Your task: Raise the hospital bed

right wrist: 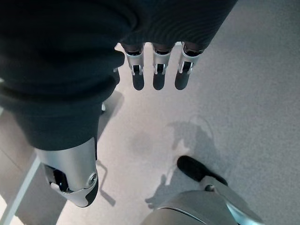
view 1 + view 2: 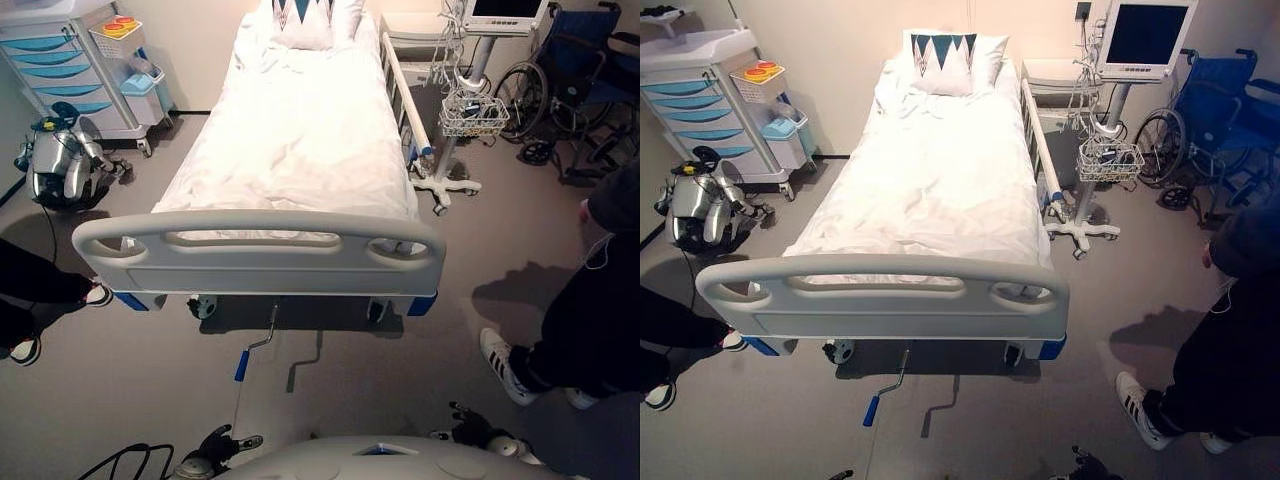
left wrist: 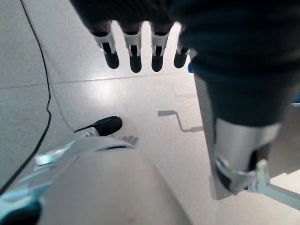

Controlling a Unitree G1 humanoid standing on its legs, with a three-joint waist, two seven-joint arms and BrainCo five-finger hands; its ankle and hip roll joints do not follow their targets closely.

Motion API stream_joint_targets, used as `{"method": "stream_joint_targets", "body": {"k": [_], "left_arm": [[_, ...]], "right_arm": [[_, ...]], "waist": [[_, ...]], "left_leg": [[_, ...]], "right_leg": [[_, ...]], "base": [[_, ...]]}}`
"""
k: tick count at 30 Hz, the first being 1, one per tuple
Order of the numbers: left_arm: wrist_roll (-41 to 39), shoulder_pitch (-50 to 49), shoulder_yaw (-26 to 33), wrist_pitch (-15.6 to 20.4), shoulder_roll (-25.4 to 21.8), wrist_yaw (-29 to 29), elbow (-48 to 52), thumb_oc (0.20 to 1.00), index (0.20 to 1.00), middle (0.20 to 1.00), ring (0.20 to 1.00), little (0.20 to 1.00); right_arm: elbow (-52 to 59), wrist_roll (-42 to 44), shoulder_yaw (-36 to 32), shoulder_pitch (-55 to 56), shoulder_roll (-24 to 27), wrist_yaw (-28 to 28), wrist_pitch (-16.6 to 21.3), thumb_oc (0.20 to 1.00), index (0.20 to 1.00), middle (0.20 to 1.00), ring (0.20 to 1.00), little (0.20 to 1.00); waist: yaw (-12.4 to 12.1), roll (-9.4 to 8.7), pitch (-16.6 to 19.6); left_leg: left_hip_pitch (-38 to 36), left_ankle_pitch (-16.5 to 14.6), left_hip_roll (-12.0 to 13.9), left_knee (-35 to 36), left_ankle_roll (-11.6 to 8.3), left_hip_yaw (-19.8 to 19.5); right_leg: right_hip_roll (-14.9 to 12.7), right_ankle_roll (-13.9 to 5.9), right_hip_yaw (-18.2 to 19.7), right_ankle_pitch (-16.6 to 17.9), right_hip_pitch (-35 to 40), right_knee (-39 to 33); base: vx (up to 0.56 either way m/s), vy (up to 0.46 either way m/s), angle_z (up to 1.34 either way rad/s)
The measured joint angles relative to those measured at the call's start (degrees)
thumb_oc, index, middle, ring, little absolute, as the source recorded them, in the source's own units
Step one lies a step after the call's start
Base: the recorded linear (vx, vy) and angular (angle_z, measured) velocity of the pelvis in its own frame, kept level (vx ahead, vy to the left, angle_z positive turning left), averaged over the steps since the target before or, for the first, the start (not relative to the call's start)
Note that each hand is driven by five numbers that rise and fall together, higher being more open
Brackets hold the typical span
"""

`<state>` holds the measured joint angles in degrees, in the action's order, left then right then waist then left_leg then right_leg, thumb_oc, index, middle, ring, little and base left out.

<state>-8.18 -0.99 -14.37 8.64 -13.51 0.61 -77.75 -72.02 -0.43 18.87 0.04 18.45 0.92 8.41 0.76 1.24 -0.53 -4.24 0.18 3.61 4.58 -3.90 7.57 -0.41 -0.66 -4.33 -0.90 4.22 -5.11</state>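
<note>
The hospital bed point(image 2: 300, 140) with white sheets stands straight ahead, its grey footboard point(image 2: 260, 255) nearest me. A crank with a blue handle point(image 2: 242, 366) sticks out from under the foot end and hangs toward the floor. Its grey shadow point(image 2: 305, 362) lies beside it. My left hand point(image 2: 215, 448) hangs low, short of the blue handle. Its fingers point(image 3: 136, 54) are straight and hold nothing. My right hand point(image 2: 475, 430) hangs low on the other side, fingers point(image 1: 157, 70) relaxed and empty. Both hands are well apart from the crank.
A drawer cart point(image 2: 70, 70) and a small robot point(image 2: 60, 165) on the floor are left of the bed. A monitor stand with a wire basket point(image 2: 470, 110) and a wheelchair point(image 2: 580, 80) stand on its right. One person point(image 2: 590, 320) stands at right, another's legs point(image 2: 30, 290) at left.
</note>
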Motion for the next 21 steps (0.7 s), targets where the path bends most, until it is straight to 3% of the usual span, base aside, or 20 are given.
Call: {"method": "stream_joint_targets", "body": {"k": [3, 9, 21], "left_arm": [[0.0, 0.3, -0.1, 0.0, 0.0, 0.0, 0.1, 1.000, 1.000, 1.000, 1.000, 1.000], [-0.1, 4.1, -0.1, 0.2, -0.1, -0.8, 0.0, 1.000, 1.000, 1.000, 1.000, 1.000], [-4.7, 10.7, -1.2, 1.9, -0.4, -4.6, 2.2, 1.000, 1.000, 1.000, 1.000, 1.000]], "right_arm": [[0.0, -0.1, 0.0, -0.6, 0.0, 0.0, 0.0, 1.000, 1.000, 1.000, 1.000, 1.000], [0.0, -0.1, 1.5, -5.1, 0.5, -0.7, 0.0, 1.000, 1.000, 1.000, 1.000, 1.000], [2.3, 1.0, 3.6, -13.3, 0.8, -4.6, 1.0, 1.000, 1.000, 1.000, 1.000, 1.000]], "waist": [[0.0, 0.14, -0.8], [0.0, 0.71, -5.5], [0.1, 0.71, -11.4]], "left_leg": [[1.2, 0.0, 0.0, -0.3, -0.01, 0.0], [8.4, 0.4, 0.0, -3.4, 0.41, -0.4], [20.2, 2.8, -0.6, -4.4, 1.19, 0.0]], "right_leg": [[0.0, 0.00, 0.0, 0.1, -1.0, 0.1], [-0.3, 0.15, 0.0, 0.4, -8.8, 4.0], [-1.5, -0.18, -1.1, -0.5, -24.4, 12.3]], "base": [[-0.09, 0.008, 0.00], [-0.11, 0.000, -0.03], [-0.09, 0.008, -0.04]]}}
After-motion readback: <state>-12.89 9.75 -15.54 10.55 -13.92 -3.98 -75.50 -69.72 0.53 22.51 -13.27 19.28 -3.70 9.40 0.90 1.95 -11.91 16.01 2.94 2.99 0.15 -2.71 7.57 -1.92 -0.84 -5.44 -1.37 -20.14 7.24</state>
